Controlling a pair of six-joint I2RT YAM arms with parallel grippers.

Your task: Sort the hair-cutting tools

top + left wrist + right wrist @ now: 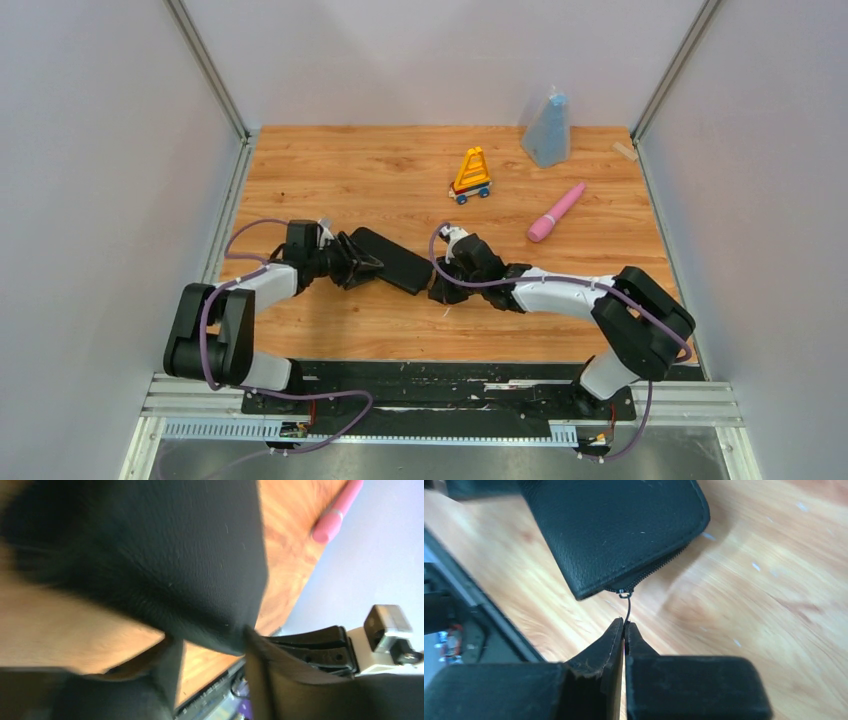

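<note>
No scissors or combs show in any view. A black zipped pouch [398,262] lies at the table's middle between the two arms. My left gripper [368,264] is open at the pouch's left end; in the left wrist view the pouch [150,555] fills the frame and its corner sits between my fingers [280,680]. My right gripper [441,291] is at the pouch's right end. In the right wrist view it [625,626] is shut on the thin zipper pull [628,607], which hangs from the corner of the pouch [614,530]. The zip looks closed.
A pink tapered wand [556,212] lies at the right; it also shows in the left wrist view [335,515]. A yellow-orange toy on wheels [471,175] stands behind the pouch. A blue-grey bag [548,130] stands at the back right, with a small pale block [625,150] beside the wall.
</note>
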